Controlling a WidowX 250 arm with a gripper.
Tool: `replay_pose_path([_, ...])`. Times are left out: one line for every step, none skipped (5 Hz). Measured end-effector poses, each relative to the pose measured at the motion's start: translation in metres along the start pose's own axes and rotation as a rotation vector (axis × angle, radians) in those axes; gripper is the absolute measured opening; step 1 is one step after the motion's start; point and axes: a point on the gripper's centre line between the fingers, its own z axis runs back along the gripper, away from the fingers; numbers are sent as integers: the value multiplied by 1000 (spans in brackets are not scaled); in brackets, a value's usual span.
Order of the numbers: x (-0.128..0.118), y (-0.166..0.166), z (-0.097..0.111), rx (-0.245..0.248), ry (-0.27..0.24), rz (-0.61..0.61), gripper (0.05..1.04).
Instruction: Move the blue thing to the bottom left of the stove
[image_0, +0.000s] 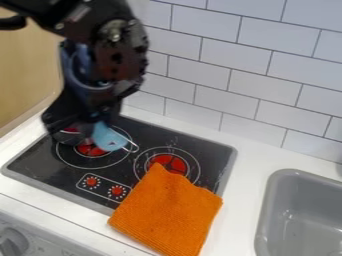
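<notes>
Blue thing (108, 137), with its wire loop (135, 147), lies against the lower right side of the gripper (81, 131) in the view, over the rear left burner (87, 150) of the stove (50, 172). We cannot tell whether the gripper is clenched, released or grasping the piece, since its dark lower parts blur together where the two meet; nor can we tell whether the piece touches the stovetop.

We judge the step in hand to be the pick-up, or the moment about it. If a grip is secured, the next move calls for a carry from beneath the gripper toward the camera and to its left, to the corner of the stove below and left of the gripper, followed by lowering and release. If no grip is secured, we take closing on the blue part to come first.

We read the long axis as a slant, from its upper left end beside the gripper to its lower right end. The loop forms the latter end and points away from the gripper, toward the side where the orange cloth (167, 210) lies.
</notes>
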Motion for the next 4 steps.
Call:
replay_pose_path([7,7,-6,12,-6,27,285])
replay_pose_path([15,17,-19,51,-8,47,285])
replay_pose_path([20,24,-32,87,-1,57,285])
replay_pose_path([23,32,-45,120,8,77,285])
